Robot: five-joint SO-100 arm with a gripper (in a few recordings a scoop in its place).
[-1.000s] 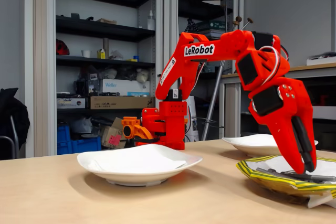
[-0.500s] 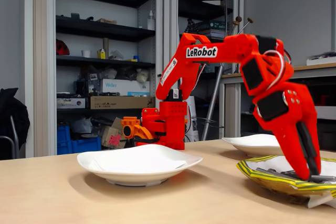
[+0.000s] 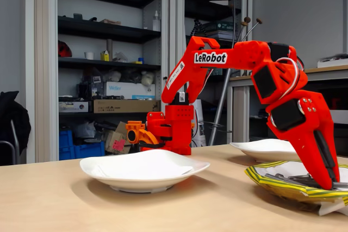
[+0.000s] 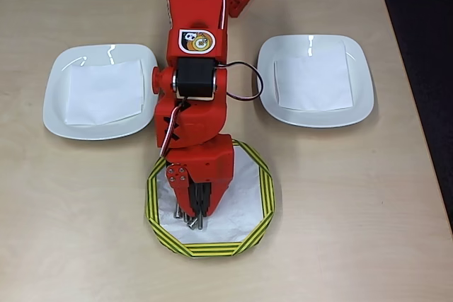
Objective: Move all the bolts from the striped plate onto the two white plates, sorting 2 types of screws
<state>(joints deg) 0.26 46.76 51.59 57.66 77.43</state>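
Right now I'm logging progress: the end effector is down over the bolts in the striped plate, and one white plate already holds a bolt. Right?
Not quite. In the overhead view both white plates hold only paper, no bolts. The end effector is indeed down over the bolts in the striped plate.

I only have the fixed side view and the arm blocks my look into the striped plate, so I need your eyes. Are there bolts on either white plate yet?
Observer: No. In the overhead view the left white plate and the right white plate each hold only a white paper sheet.
Operator: Where are the bolts?
Observer: Bunched on the striped plate, left of its centre in the overhead view; the bolts poke out under the gripper.
Operator: Has it gripped one?
Observer: Cannot tell; the arm covers the fingers from above.
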